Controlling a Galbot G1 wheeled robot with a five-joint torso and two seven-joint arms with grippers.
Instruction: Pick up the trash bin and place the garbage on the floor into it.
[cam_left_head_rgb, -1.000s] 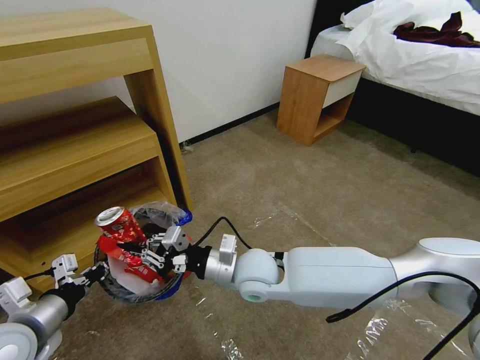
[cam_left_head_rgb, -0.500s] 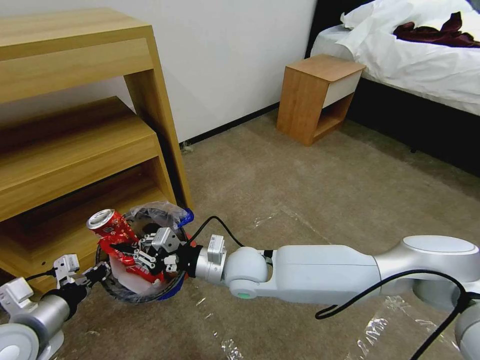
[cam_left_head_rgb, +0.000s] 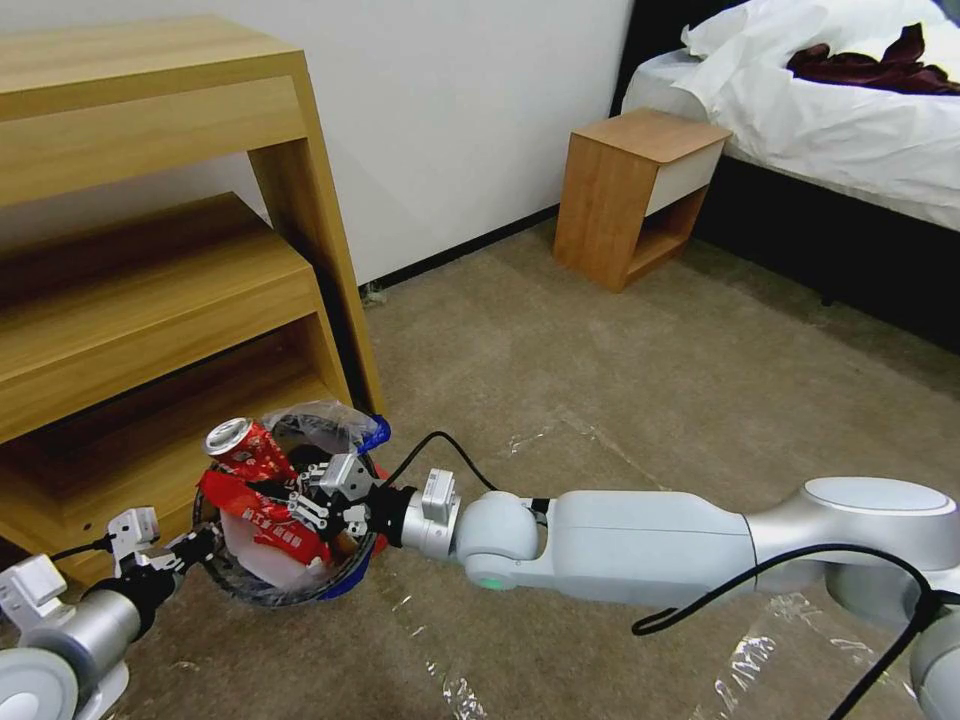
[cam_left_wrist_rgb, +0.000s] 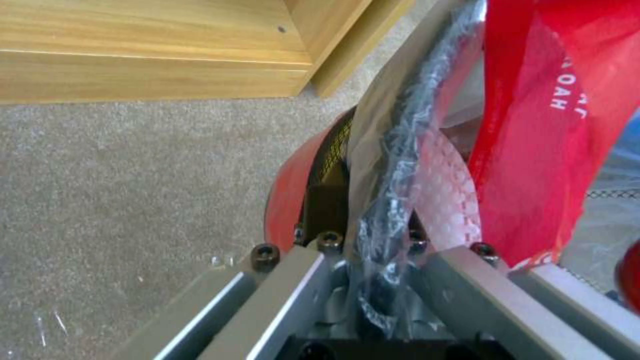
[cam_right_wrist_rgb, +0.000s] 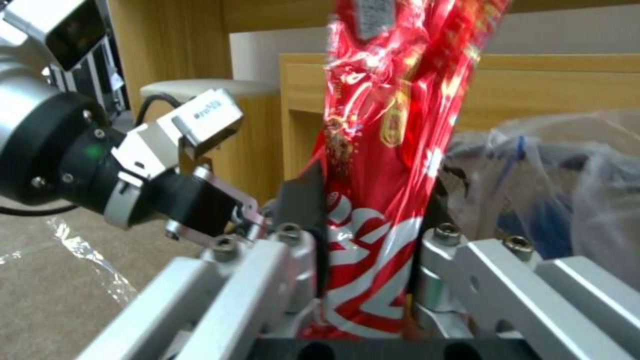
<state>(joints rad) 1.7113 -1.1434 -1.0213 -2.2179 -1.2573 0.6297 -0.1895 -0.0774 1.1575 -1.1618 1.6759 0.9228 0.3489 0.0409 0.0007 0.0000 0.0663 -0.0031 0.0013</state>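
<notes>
One trash bin, held off the carpet: left gripper pinches its rim. Right gripper clamps one crushed red can over the bin mouth, above one red wrapper.

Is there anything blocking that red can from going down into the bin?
Partly, it seems. The right gripper holds the red can upright over the trash bin, which the left gripper grips by the rim. A red wrapper and white litter already fill the opening beneath it.
</notes>
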